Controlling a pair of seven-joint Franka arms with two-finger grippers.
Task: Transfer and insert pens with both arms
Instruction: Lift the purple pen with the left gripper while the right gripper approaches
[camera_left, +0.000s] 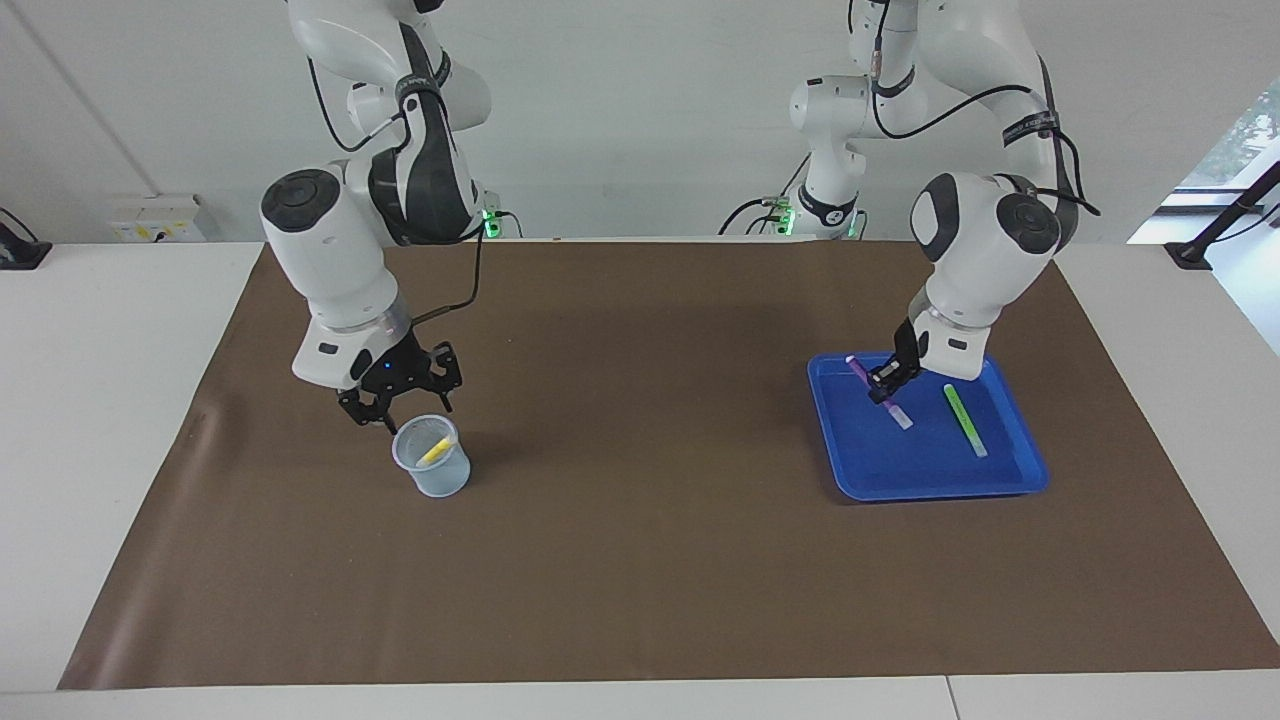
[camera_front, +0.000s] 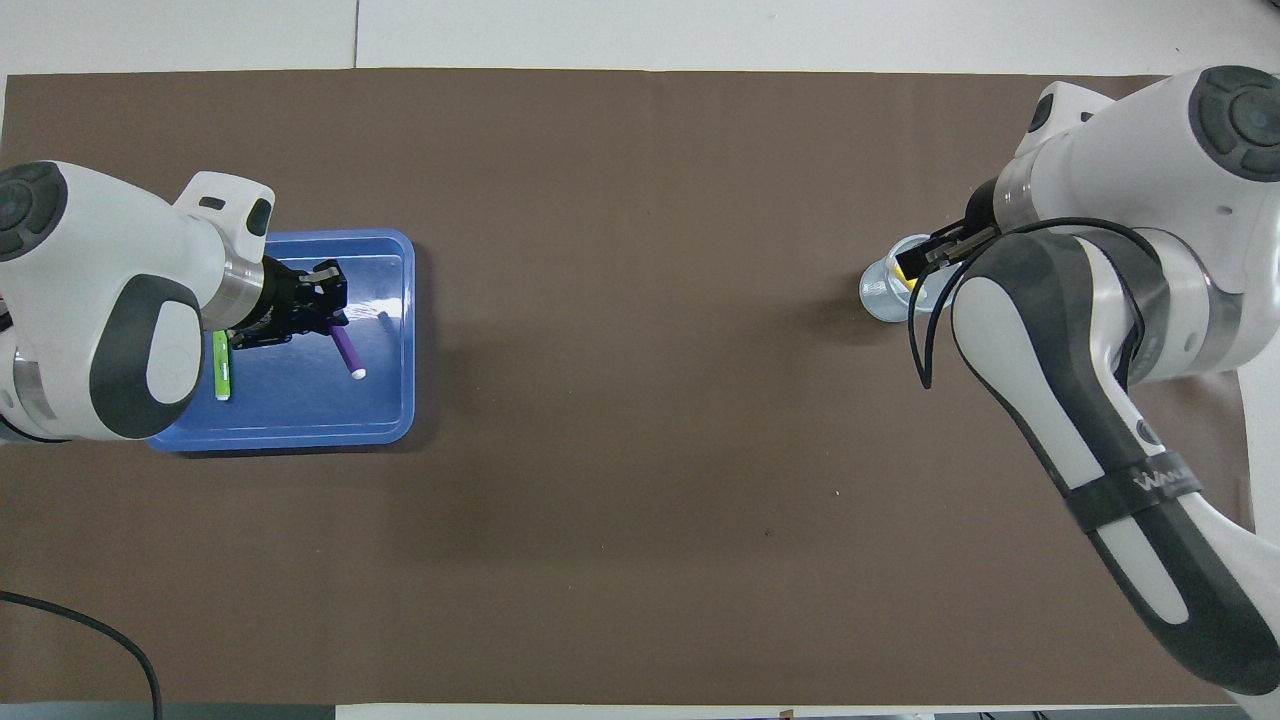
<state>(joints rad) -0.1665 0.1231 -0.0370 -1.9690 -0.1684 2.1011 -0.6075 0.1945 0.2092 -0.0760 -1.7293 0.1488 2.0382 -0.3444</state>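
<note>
Purple pen (camera_left: 877, 391) is clamped, tilted, in my left gripper (camera_left: 884, 378) over the blue tray (camera_left: 930, 480); green pen (camera_left: 964, 419) lies inside. Right gripper (camera_left: 395, 400) hangs spread above the cup (camera_left: 432, 468) holding the yellow pen (camera_left: 433, 453).

blue tray (camera_left: 1020, 470), purple pen (camera_left: 876, 391), green pen (camera_left: 965, 421), yellow pen (camera_left: 434, 452), brown mat (camera_left: 660, 560)

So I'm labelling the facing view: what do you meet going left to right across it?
Right gripper → cup holding the yellow pen → purple pen in the left gripper → green pen, lying in the blue tray.
</note>
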